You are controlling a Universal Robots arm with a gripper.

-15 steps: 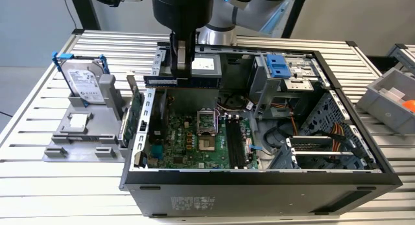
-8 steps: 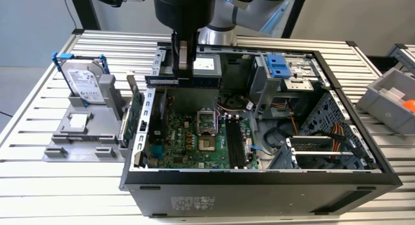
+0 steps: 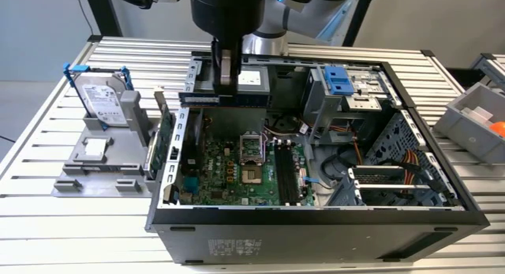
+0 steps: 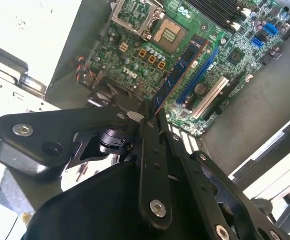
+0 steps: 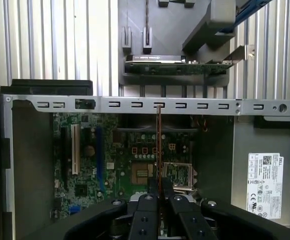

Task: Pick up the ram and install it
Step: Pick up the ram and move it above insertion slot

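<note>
Ram (image 3: pixel 201 98) is clamped by its upper edge between the fingers of the gripper (image 3: pixel 225 89), long side level and hung just below the fingertips. It is held over the far left corner of the open case (image 3: pixel 316 218), close to the slotted rail (image 5: pixel 135 105). The motherboard (image 4: pixel 135 55) is seen underneath, untouched. The memory slots (image 3: pixel 285 173) are set well apart toward the exterior view's right, with open room above them.

Motherboard (image 3: pixel 229 173) open above, drive cage (image 3: pixel 332 105) beside, case walls (image 3: pixel 316 238) around
</note>
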